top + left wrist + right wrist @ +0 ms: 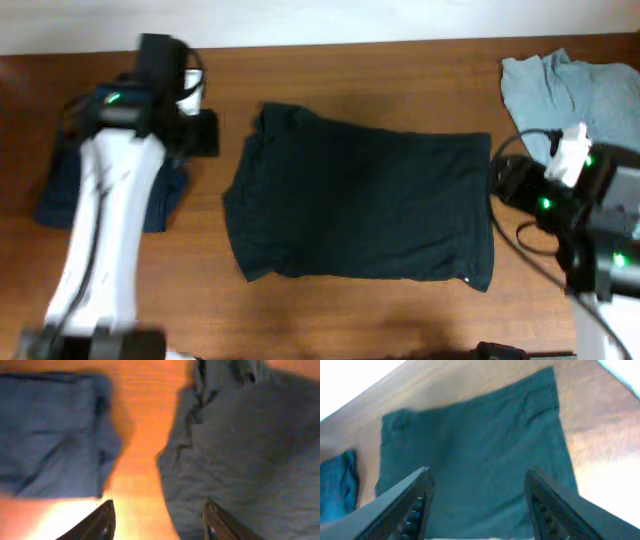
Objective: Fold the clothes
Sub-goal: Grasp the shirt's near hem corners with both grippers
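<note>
A large black, slightly greenish T-shirt (360,205) lies spread on the wooden table, folded into a rough rectangle, collar end to the left. It also shows in the left wrist view (240,445) and the right wrist view (480,450). My left gripper (200,130) is open and empty, just off the shirt's upper left corner; in its own view the gripper (157,520) hangs over the shirt's edge. My right gripper (500,180) is open and empty at the shirt's right edge; in its own view the gripper (477,505) is above the cloth.
A folded dark blue garment (60,190) lies at the left under my left arm; it also shows in the left wrist view (50,435). A crumpled light blue-grey garment (570,85) lies at the back right. Bare wood table (330,310) runs along the front.
</note>
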`<act>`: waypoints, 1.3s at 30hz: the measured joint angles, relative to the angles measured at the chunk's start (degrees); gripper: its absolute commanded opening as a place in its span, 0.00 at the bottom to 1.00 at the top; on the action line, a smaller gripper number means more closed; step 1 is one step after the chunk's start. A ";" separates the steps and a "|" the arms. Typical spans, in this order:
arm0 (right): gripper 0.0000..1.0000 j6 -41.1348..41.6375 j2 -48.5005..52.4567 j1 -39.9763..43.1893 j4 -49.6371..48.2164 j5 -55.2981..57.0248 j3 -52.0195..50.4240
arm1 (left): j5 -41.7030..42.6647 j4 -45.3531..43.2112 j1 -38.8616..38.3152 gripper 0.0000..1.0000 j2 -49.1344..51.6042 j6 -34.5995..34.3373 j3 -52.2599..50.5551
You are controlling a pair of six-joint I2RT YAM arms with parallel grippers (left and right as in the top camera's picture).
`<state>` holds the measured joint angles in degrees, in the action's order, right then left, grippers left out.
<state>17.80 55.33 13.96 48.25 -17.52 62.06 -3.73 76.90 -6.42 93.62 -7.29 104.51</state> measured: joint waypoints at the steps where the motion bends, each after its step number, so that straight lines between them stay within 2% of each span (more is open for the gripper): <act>1: 0.61 -0.02 -0.81 0.00 1.44 -0.42 0.04 | -0.35 0.39 0.02 0.60 -2.93 -0.63 -0.11; 5: 0.61 -0.09 -0.26 0.00 9.53 -2.01 0.09 | -0.42 -0.02 -0.04 0.61 -14.80 -3.17 -7.19; 7: 0.61 -0.20 1.99 0.00 12.79 -2.14 0.13 | 1.57 -2.49 0.00 0.62 -17.81 -3.72 -15.41; 13: 0.61 -0.70 13.07 0.00 22.21 -1.86 0.20 | 12.02 -11.63 -0.04 0.66 -13.68 -4.42 -39.76; 19: 0.60 -2.89 22.95 0.00 23.15 -1.57 0.17 | 16.72 -16.22 -0.04 0.77 -13.81 -4.76 -50.42; 25: 0.60 -4.04 24.13 0.00 23.76 -1.62 0.17 | 20.50 -24.35 -0.04 0.77 -13.90 -6.29 -59.52; 27: 0.60 -4.76 24.13 0.00 24.79 -1.62 0.17 | 22.45 -24.98 -0.04 0.73 -13.88 -6.93 -62.51; 29: 0.60 -5.62 24.13 0.00 25.29 -1.62 0.17 | 23.34 -26.69 -0.09 0.61 -13.44 -7.39 -63.71; 30: 0.60 -6.08 24.13 0.00 25.24 -1.66 0.17 | 23.63 -28.35 -0.11 0.59 -12.92 -7.54 -63.87; 36: 0.60 -8.17 22.67 -4.74 25.03 -3.21 0.17 | 25.90 -34.64 -0.15 0.56 -4.96 -7.50 -63.76; 39: 0.60 -8.31 19.08 -9.40 24.24 -3.41 0.17 | 27.17 -34.73 -0.09 0.37 -3.45 -6.54 -62.60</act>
<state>9.50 74.41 4.56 72.49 -20.93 62.24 23.44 42.17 -6.50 90.17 -13.82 41.91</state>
